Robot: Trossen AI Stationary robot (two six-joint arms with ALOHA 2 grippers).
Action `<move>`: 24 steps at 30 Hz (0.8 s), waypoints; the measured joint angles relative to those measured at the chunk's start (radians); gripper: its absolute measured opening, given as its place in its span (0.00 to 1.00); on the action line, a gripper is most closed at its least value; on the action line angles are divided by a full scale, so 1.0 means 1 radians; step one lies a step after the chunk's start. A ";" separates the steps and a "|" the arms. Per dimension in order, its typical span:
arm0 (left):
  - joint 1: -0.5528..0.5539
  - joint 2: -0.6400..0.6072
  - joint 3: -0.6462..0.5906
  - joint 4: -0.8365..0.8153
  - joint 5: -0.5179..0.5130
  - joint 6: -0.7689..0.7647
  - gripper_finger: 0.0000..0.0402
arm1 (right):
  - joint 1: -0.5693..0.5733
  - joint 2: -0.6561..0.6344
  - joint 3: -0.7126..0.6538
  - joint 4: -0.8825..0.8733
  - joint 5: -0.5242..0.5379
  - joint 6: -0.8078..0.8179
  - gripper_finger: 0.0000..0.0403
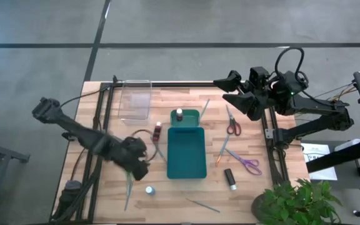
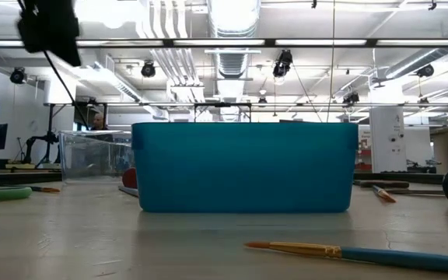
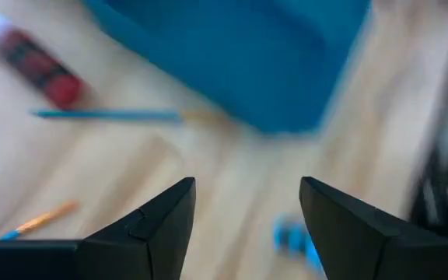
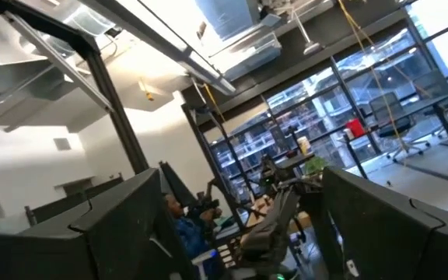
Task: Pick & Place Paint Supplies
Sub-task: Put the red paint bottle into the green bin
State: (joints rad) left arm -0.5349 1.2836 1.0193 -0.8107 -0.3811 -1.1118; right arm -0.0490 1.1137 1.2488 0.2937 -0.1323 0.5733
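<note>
Hovering open-jawed, left gripper [image 1: 141,164] beside teal tray [image 1: 187,156].

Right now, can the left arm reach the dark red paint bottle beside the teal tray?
Probably yes. The left tool, open and empty, is above the table near the dark red paint bottle; nothing lies between them, only a brush lying close by.

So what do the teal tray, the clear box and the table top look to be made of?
Teal tray: probably moulded plastic, with smooth, evenly coloured walls. Clear box: likely thin transparent plastic; the boards show through it. Table top: wood, pale planks with visible seams and a matte look.
</note>
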 joint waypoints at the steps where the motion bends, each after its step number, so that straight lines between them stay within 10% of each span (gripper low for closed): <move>1: -0.040 0.005 -0.006 -0.001 -0.126 -0.101 0.60 | 0.005 0.000 0.000 0.000 0.000 0.001 0.88; 6: -0.110 0.095 -0.070 0.007 -0.494 -0.379 0.60 | 0.014 0.000 0.000 -0.009 -0.002 0.029 0.88; 24: 0.044 0.527 -0.164 0.054 -0.655 -0.681 0.60 | 0.014 -0.006 0.001 -0.059 -0.024 0.129 0.88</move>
State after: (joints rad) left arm -0.4908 1.8101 0.8551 -0.7569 -1.0365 -1.7924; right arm -0.0349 1.1080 1.2499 0.2345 -0.1559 0.7022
